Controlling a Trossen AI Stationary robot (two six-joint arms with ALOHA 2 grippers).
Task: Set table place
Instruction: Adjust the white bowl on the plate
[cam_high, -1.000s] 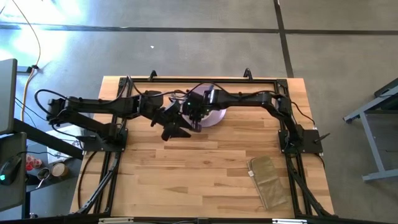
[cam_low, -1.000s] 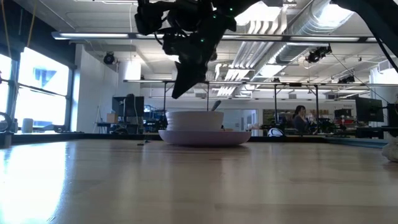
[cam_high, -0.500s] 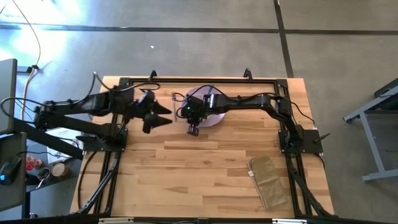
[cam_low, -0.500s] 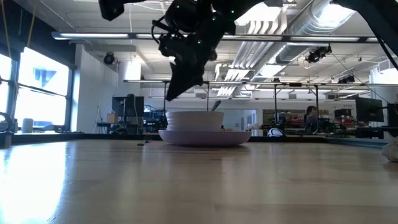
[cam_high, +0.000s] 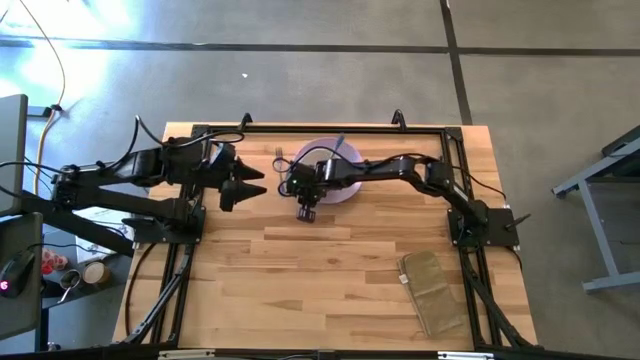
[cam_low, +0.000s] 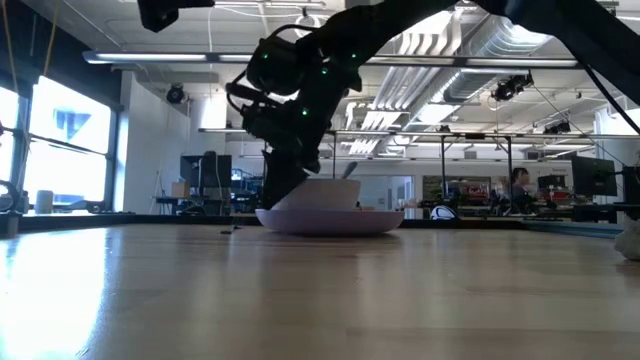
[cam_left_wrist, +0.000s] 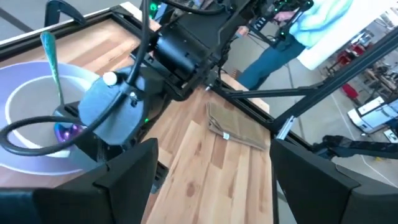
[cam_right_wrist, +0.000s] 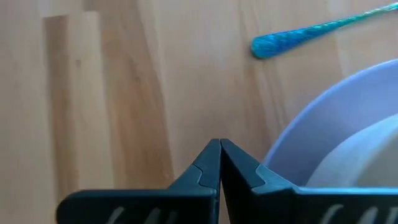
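A lavender plate (cam_high: 345, 188) lies at the table's far middle with a cream bowl (cam_low: 335, 191) on it. The iridescent spoon (cam_left_wrist: 55, 68) stands in the bowl, its handle leaning over the rim. The teal-handled fork (cam_high: 280, 156) lies on the wood left of the plate, and its handle end shows in the right wrist view (cam_right_wrist: 298, 36). My right gripper (cam_right_wrist: 219, 149) is shut and empty, pointing down, low beside the plate's left rim (cam_right_wrist: 292, 137). My left gripper (cam_high: 255, 185) is open and empty, left of the plate. My right gripper's shut fingertips (cam_right_wrist: 211, 155) stand low over the wood right beside the plate's left rim. I cannot tell whether they touch the plate or the table.
A tan folded cloth (cam_high: 432, 290) lies near the table's right near corner. The black frame (cam_high: 320, 128) runs along the far edge and both sides. Bare wood (cam_high: 300, 280) lies across the near half. A person stands beyond the table in the left wrist view (cam_left_wrist: 292, 37).
My left gripper has drawn back from beside the plate toward the table's left edge, still open. My right gripper has gone down beside the plate's left rim, shifting a little toward the near edge. Plate, bowl, spoon and fork have stayed in place.
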